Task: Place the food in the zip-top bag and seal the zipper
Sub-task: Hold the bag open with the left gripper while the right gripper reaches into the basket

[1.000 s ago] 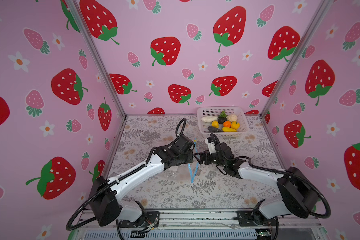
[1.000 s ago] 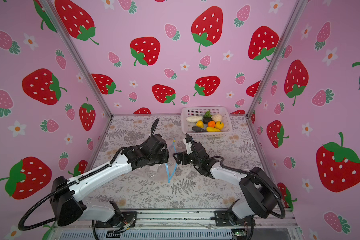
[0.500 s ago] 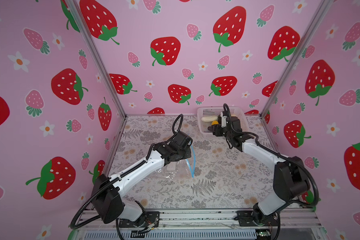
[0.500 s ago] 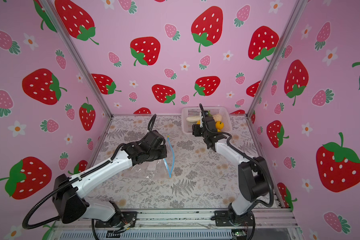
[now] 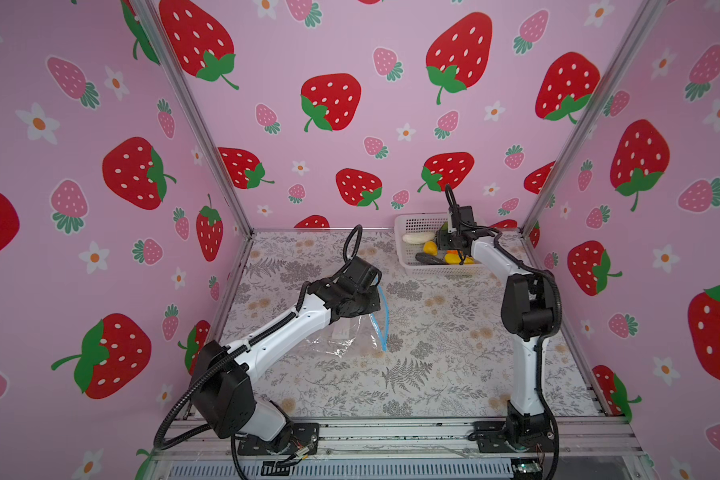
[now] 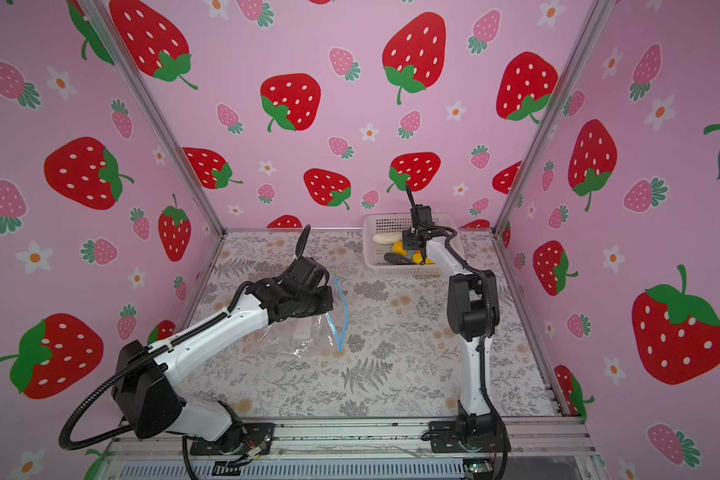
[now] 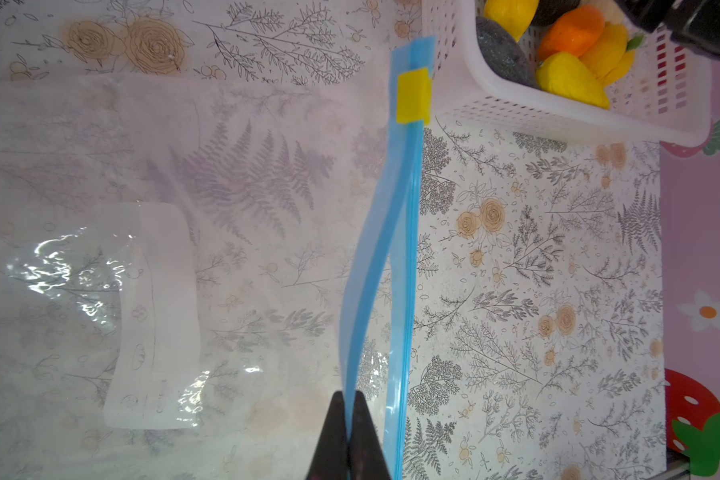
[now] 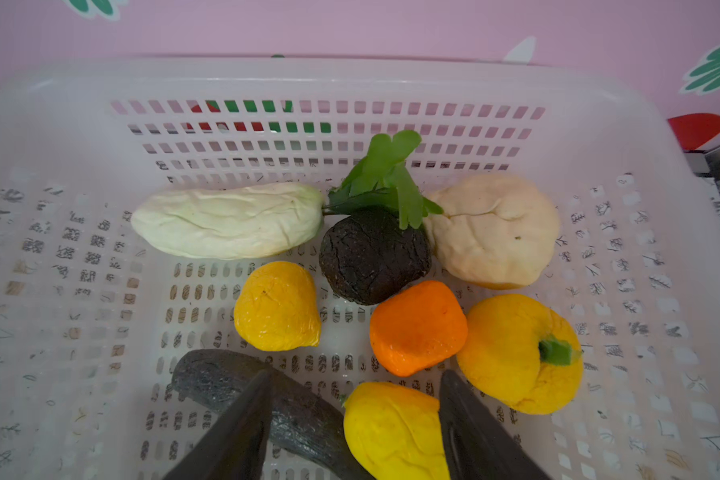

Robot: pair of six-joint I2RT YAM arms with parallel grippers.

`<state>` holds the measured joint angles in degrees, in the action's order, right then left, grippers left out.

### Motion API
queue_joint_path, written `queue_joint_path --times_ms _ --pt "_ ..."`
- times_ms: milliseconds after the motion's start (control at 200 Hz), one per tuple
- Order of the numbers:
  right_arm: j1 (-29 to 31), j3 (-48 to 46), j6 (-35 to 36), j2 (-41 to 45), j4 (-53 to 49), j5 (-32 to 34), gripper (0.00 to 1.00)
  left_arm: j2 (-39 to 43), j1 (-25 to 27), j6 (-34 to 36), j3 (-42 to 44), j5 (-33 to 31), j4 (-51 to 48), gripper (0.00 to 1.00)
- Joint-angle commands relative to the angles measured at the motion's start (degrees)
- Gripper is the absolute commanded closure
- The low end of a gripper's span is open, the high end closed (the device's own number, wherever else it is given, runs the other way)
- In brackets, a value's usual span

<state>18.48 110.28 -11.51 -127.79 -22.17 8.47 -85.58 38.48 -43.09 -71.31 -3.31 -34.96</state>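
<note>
Pink walls printed with red strawberries close in a bench (image 5: 433, 353) under a flowered cover. A white basket (image 5: 408, 222) with a slotted floor and walls stands on the bench.

All the food (image 8: 373, 257) lies inside the basket. In the right wrist view there is a long white piece (image 8: 225, 220), a black round one with a green leaf (image 8: 387, 174) over it, a beige lump (image 8: 495, 232), a small yellow fruit (image 8: 277, 307), an orange one (image 8: 416, 326), a yellow pepper (image 8: 516, 353) with a green stem, a long dark piece (image 8: 225, 378) and one more yellow piece (image 8: 391, 432).

The right claw (image 8: 355, 374) hangs above the food in the basket, closing, its jaws apart on either side of that last yellow piece. One finger (image 8: 470, 428) overlaps the piece's edge in the wrist view. The other is over the long dark piece, with a gap to the yellow one.

The clear bag (image 5: 337, 336) lies on the bench well apart from the basket, left of it and nearer the front in both top views. Its blue zipper (image 7: 400, 249) is on the bag's edge facing the basket. The two blue lips are parted along the middle. The yellow slider (image 7: 412, 96) sits at the zipper's end nearest the basket. A white label panel (image 7: 154, 316) shows on the bag's side.

The left claw (image 7: 348, 405) is clenched on one blue lip, apart from the slider.
</note>
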Motion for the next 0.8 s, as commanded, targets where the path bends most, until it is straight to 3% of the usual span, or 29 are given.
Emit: queue_joint_path --times_ms 0,795 --pt "0.1 3.1 2.8 -1.7 -8.8 -0.4 0.35 -0.9 -0.4 0.5 -2.5 1.0 0.9 1.00" --pt "2.8 -9.9 3.2 6.2 -10.7 -1.5 0.38 -1.0 -0.5 1.0 -2.1 2.4 2.3 1.00"
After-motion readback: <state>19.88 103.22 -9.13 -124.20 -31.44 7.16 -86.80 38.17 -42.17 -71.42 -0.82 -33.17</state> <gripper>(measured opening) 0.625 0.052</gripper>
